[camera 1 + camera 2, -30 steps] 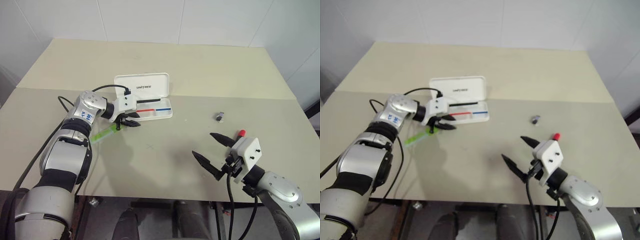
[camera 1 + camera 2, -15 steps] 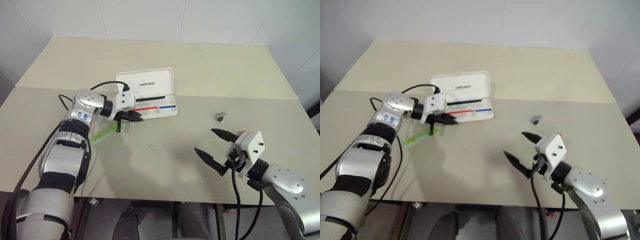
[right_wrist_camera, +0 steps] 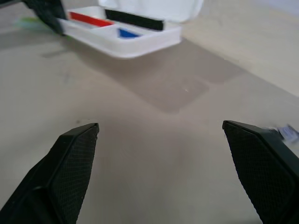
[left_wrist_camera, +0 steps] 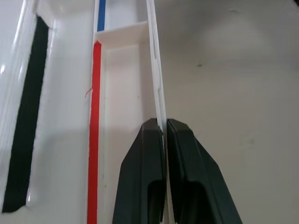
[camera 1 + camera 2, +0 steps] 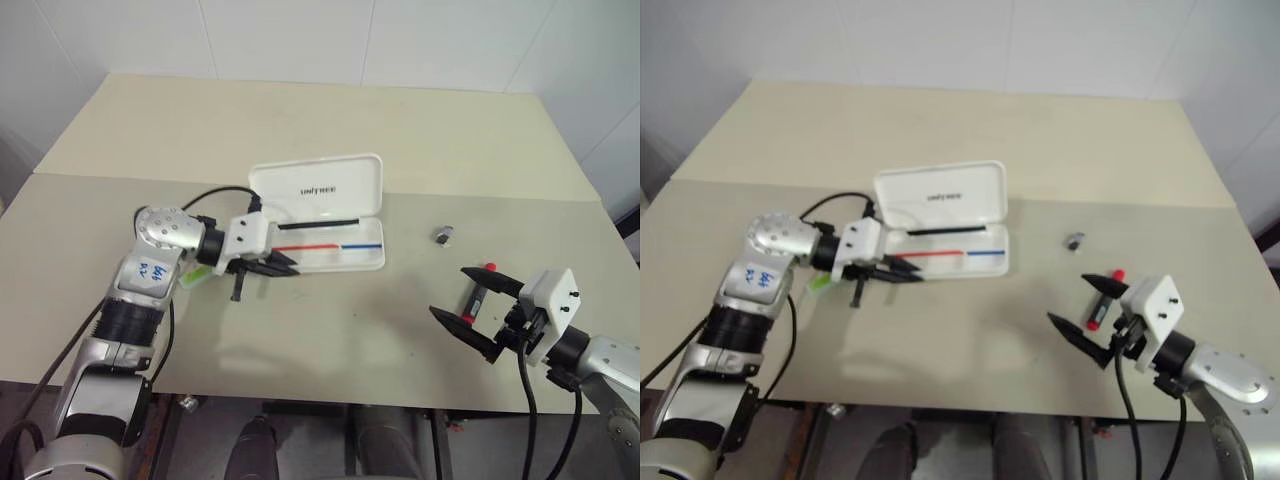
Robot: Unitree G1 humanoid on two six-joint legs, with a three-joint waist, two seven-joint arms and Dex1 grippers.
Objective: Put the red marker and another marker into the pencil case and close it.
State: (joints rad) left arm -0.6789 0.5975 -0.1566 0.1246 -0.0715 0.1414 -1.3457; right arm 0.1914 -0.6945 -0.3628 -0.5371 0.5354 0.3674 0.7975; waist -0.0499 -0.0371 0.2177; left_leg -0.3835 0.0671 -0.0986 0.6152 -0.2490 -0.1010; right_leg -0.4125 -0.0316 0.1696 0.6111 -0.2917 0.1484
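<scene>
Left gripper point(image 4: 162, 133) clenched on pencil case point(image 5: 330, 225) front wall; right gripper point(image 5: 481, 309) released, red marker point(image 5: 478, 296) on the table near it; green highlighter point(image 5: 196, 277) behind left wrist. Risk: thin wall slipping, case skidding

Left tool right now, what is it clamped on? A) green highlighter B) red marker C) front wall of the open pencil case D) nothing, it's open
C: in the left wrist view the left tool has its two black fingers shut on the thin white front wall of the pencil case, which lies open; the green highlighter lies on the table beside the arm.
</scene>
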